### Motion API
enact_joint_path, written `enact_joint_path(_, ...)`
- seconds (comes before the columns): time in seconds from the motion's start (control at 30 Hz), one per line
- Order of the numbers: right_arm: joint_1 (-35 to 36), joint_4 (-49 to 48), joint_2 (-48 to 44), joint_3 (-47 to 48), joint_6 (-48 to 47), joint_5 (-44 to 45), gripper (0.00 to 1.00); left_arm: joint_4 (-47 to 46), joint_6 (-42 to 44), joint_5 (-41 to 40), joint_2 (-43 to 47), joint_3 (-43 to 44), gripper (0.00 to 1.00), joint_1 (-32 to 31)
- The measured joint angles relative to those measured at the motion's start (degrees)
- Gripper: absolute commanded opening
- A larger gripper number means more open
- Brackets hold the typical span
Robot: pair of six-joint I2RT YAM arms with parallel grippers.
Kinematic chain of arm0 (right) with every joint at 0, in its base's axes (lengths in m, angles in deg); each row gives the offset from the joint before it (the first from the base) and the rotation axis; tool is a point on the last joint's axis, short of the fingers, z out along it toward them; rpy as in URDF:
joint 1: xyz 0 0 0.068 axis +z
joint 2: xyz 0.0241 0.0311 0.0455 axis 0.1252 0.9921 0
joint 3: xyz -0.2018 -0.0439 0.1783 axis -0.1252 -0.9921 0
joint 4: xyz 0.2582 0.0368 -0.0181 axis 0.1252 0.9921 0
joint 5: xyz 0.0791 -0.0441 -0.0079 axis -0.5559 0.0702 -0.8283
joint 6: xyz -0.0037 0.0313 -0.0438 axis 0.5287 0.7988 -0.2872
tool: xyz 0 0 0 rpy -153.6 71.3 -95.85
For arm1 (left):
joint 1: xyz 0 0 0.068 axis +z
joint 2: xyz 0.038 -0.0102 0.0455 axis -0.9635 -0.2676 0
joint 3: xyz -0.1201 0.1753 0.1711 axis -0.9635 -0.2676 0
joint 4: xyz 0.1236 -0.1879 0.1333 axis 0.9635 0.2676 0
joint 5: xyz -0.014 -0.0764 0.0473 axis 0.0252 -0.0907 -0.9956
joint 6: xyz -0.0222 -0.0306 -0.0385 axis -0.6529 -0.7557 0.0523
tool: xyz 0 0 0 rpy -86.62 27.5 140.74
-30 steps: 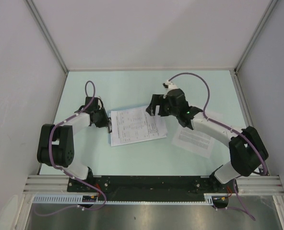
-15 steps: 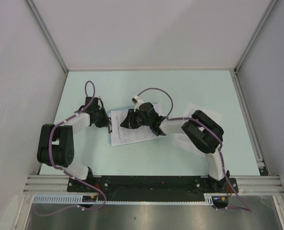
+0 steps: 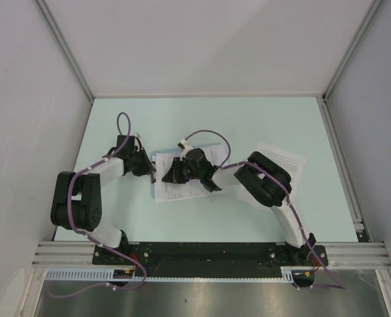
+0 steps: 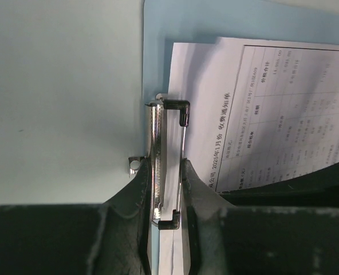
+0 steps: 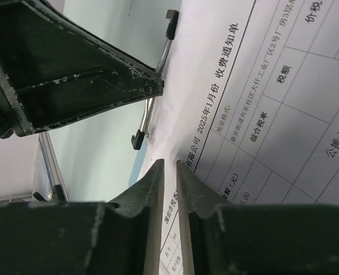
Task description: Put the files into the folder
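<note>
Silver metal clip of flat light-blue clipboard folder, lying left of centre on pale tabletop, is clenched by left claw, probably held open so printed white paper sheet, touched on its face by right claw, can be slid under.

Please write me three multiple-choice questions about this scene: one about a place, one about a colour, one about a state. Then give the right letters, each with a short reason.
1. Relative to the folder, where does the lone sheet lie?
A. to its left
B. to its right
C. on top of it

2. What colour is the folder?
A. red
B. black
C. light blue

3. What is the left gripper doing?
A. squeezing the clip
B. hanging open
C. lifting a sheet

Answers:
1. B, the top view shows it apart, on the right side.
2. C, light-blue board shows around the files.
3. A, its fingers close on the silver clip.
</note>
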Motion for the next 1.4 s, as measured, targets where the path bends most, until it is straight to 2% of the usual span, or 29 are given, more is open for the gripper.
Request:
enact_joint_path(0.47, -0.83, -5.79, 5.16, 3.19, 4.37, -2.51, 0.17, -2.19, 0.02, 1.68, 0.63, -1.36, 0.0, 0.57)
enact_joint_path(0.73, -1.62, -5.97, 6.12, 4.44, 3.67, -5.97, 0.17, 4.13, 0.44, -1.9, -1.64, 3.39, 0.0, -1.2)
enact_joint_path(0.8, -2.08, -5.92, 6.12, 4.46, 3.3, -7.13, 0.17, 5.66, 0.59, -3.65, -2.14, 4.57, 0.08, -2.19)
enact_joint_path(0.83, -2.36, -5.81, 6.12, 4.5, 3.1, -7.85, 0.17, 6.56, 0.79, -4.7, -2.56, 5.33, 0.19, -2.75)
enact_joint_path(0.87, -2.56, -5.68, 6.12, 4.55, 2.89, -8.52, 0.17, 7.1, 1.03, -5.31, -2.84, 5.81, 0.41, -3.13)
enact_joint_path(0.97, -2.97, -5.22, 6.12, 4.74, 2.69, -10.51, 0.17, 8.31, 1.51, -7.61, -3.67, 6.71, 0.55, -4.35)
enact_joint_path(1.13, -3.17, -4.11, 6.12, 5.35, 2.62, -12.48, 0.17, 8.35, 1.53, -9.33, -3.76, 6.82, 0.59, -5.81)
enact_joint_path(1.2, -3.17, -3.93, 6.12, 5.62, 2.62, -13.0, 0.17, 8.52, 1.53, -9.42, -3.41, 6.56, 0.62, -5.86)
enact_joint_path(1.23, -3.23, -3.87, 6.12, 5.77, 2.62, -13.33, 0.17, 8.74, 1.55, -9.4, -3.13, 6.45, 0.68, -5.86)
enact_joint_path(1.4, -3.39, -1.14, 5.6, 6.54, 1.46, -14.36, 0.18, 10.43, 1.7, -9.79, -1.14, 5.51, 0.71, -5.86)
